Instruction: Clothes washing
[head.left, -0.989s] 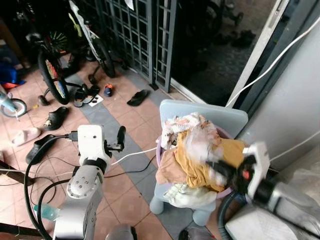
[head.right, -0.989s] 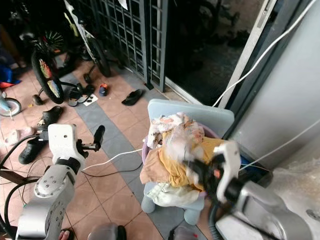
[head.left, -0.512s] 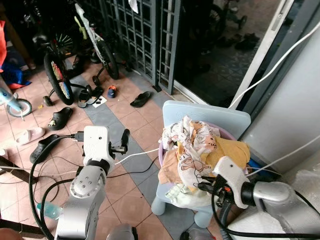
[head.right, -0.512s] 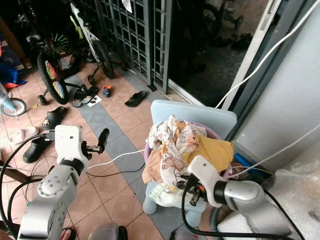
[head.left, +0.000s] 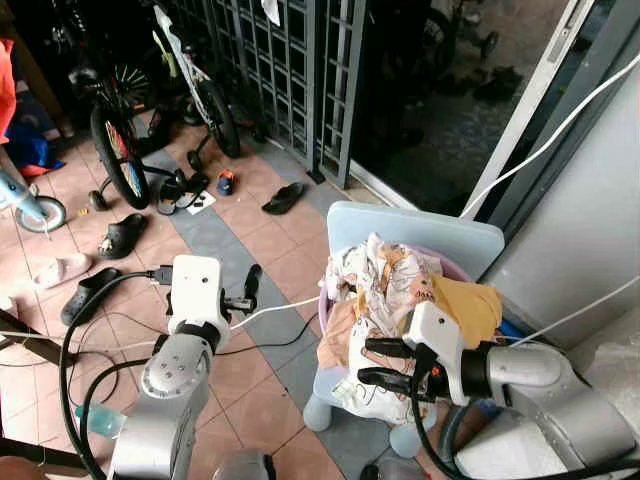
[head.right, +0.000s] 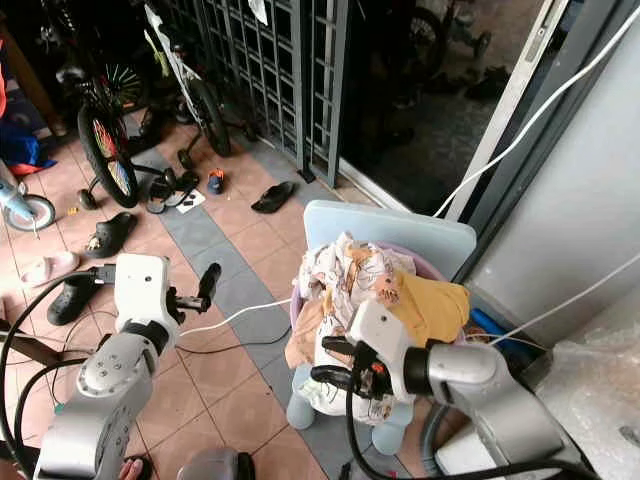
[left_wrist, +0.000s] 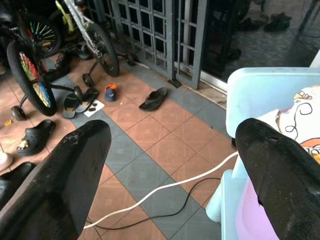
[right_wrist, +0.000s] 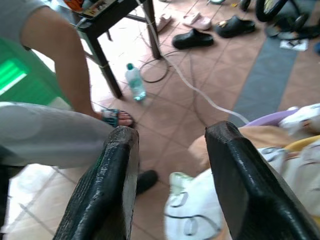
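Where the robot stands: a tiled porch (head.left: 255, 245) of terracotta and grey squares; a dark metal grille gate (head.left: 290, 70) closes the far side, with a sliding door frame (head.left: 520, 110) to its right.
Clothes: a heap of laundry (head.left: 400, 300), a cartoon-print white piece on top and a mustard-yellow one (head.left: 465, 305) beside it, piled in a lilac basin (head.right: 297, 300); the basin sits on a pale blue plastic chair (head.left: 410, 225).
Right gripper: the right gripper (head.left: 385, 362) is at the front of the heap, its two black fingers spread apart with nothing between them; whether the upper finger touches the cloth cannot be told; in the right wrist view the fingers (right_wrist: 100, 195) stand well apart over a white garment (right_wrist: 195, 215).
Left gripper: the left gripper (head.left: 248, 292) hangs in the air left of the chair, fingers wide apart and empty; the left wrist view looks between them at the floor and chair back.
Floor clutter: a white cable (head.left: 270, 312) and black cable run across the tiles; sandals and clogs (head.left: 120, 235) lie scattered; bicycles (head.left: 120, 150) lean by the gate; a plastic bottle (right_wrist: 135, 82) lies near a dark table leg.
Person: a bare leg in a sandal (right_wrist: 75, 90) stands by that table.
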